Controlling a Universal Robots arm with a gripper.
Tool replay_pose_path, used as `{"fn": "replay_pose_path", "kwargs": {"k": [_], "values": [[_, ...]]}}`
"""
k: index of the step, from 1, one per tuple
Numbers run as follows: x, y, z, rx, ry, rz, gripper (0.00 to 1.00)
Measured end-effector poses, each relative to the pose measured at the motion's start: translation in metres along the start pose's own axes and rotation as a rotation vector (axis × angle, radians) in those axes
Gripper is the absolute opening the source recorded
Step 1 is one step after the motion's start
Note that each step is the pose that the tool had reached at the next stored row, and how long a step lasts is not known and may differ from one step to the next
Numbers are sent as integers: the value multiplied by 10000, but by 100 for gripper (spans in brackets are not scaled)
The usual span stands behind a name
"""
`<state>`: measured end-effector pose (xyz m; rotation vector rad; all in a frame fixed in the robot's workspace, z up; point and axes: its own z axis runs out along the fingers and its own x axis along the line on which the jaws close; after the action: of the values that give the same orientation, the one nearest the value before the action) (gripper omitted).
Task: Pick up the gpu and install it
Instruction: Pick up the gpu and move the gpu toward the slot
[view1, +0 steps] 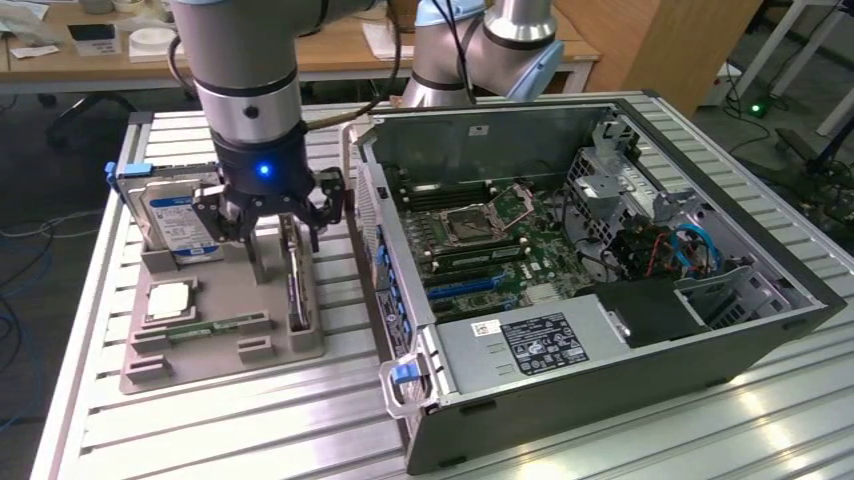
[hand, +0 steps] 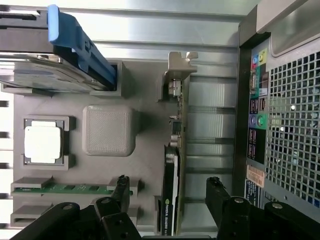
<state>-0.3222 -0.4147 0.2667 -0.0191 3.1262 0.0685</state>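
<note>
**Open pincer over the gpu in its tray**

A big silver worktop holds everything. On the exterior view's right sits an open computer case with a green board inside. Next to it, on the exterior view's left, lies a gray tray. The robot arm reaches down over this tray. A hard drive with a blue label stands in the tray, just beside the pincer. The gpu stands on its thin edge in a tray slot, on the side nearest the case. The pincer is open, with 1 finger on each side of the gpu, and neither finger touches it. A square chip and a thin green memory stick rest in the tray too
</note>
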Motion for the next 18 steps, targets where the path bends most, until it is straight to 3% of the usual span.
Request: {"fn": "replay_pose_path", "kwargs": {"k": [9,18], "values": [[2,19,165,6,0,1,72],[4,28,329,56,1,2,72]]}}
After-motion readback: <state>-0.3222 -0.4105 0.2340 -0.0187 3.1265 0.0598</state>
